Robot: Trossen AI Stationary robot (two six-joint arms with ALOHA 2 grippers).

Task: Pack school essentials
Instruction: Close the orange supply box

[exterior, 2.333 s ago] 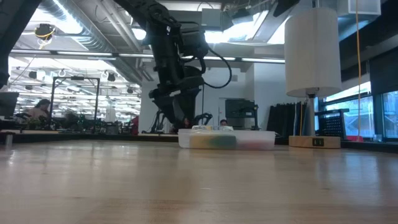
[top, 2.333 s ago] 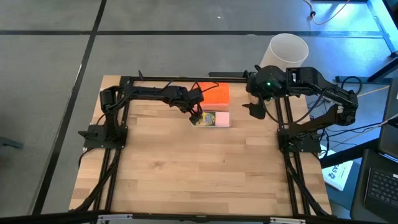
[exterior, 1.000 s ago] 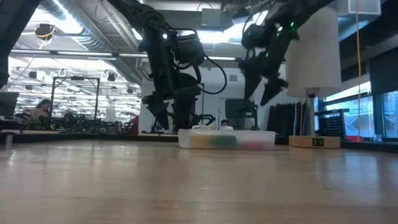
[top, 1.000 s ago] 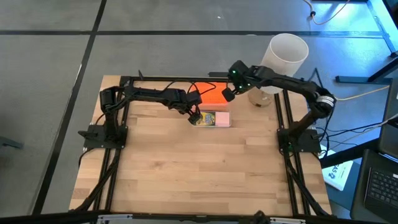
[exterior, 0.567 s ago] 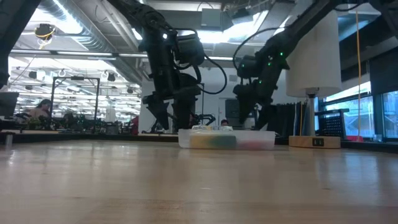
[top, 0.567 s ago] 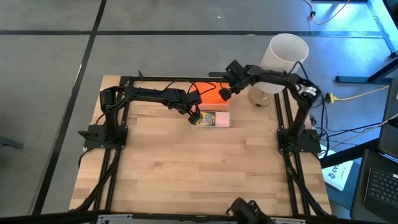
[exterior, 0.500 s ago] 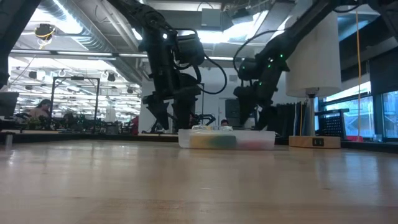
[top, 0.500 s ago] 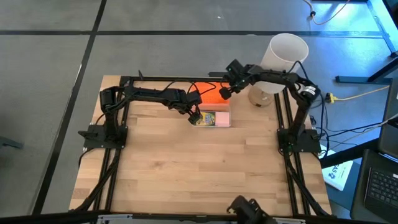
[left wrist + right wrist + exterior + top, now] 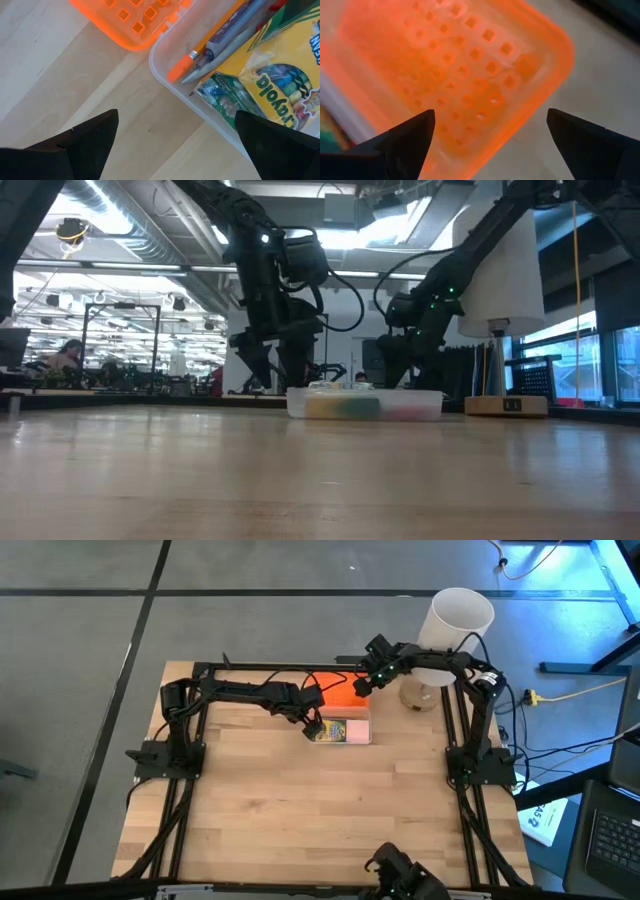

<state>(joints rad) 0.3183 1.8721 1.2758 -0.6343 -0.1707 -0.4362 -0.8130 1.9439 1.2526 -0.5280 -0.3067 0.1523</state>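
So the right claw (image 9: 362,688) is hanging wide open right over the orange lid (image 9: 455,75), which lies flat on the table (image 9: 300,820) just behind the clear box (image 9: 170,82), touching it or nearly so. In the right wrist view the lid fills the space between the two fingers, nothing gripped yet. The left claw (image 9: 314,727) is open too, parked low at the box's left end, with the box corner and a lid corner showing between its fingers.

The step in hand looks like picking up that lid to close the box. To do it well, I'd bring the right claw down onto one lid edge rather than the middle, since it's a thin flat sheet. Then lift it level and line it up square with the box rim before pressing. The left claw could steady the box so it doesn't skate.

The essentials are already in the box. The crayon box (image 9: 280,85) lies flat, long axis along the box's length. An orange pencil (image 9: 210,45) and a purple pen (image 9: 235,27) lie beside it, parallel to that same axis, on the side toward the lid. The pencil's eraser end points toward the left claw's corner. The pink pad (image 9: 358,731) sits at the right end, though it's tiny in the high view so don't quote me.
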